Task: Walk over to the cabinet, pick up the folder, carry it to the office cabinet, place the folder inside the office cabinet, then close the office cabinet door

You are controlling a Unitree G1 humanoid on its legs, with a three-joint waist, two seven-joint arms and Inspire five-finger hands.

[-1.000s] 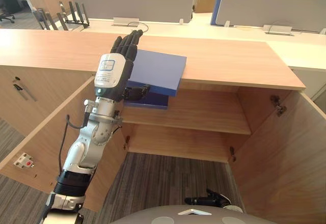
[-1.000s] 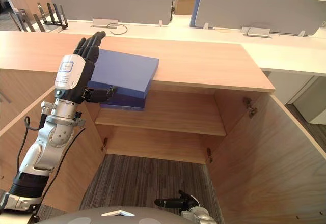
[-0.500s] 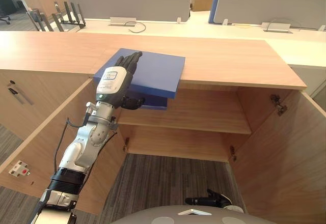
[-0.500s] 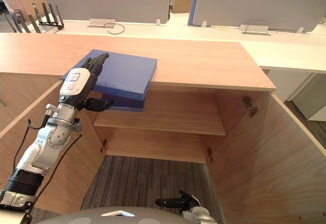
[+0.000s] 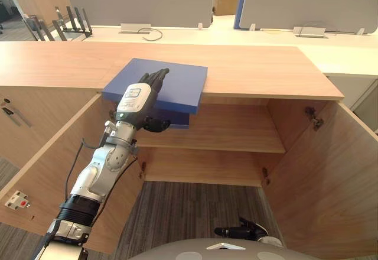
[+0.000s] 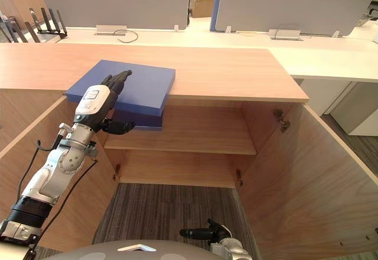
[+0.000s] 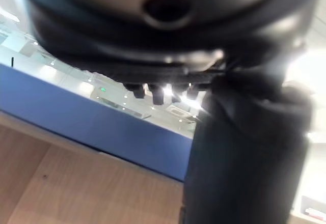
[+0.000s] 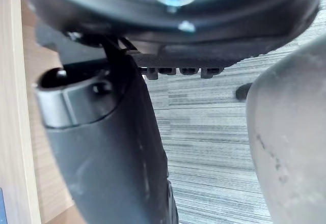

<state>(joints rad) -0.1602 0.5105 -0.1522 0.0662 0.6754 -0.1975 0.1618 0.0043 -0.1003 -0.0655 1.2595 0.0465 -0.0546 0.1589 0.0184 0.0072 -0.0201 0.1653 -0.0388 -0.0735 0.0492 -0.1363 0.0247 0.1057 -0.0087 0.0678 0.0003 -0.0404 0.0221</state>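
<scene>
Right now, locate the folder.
In both eye views the blue folder lies left of centre on the cabinet top, overhanging the open compartment, the open left hand at its front edge.

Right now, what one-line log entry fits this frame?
left hand: open at folder edge | folder: on cabinet top, overhanging front | right hand: low, idle | cabinet doors: open

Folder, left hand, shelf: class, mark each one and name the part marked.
folder [image 5: 180, 84], left eye view, its blue top cover.
left hand [image 5: 136, 99], left eye view, the back of the hand.
shelf [image 5: 236, 131], left eye view, its bare wooden top.
</scene>
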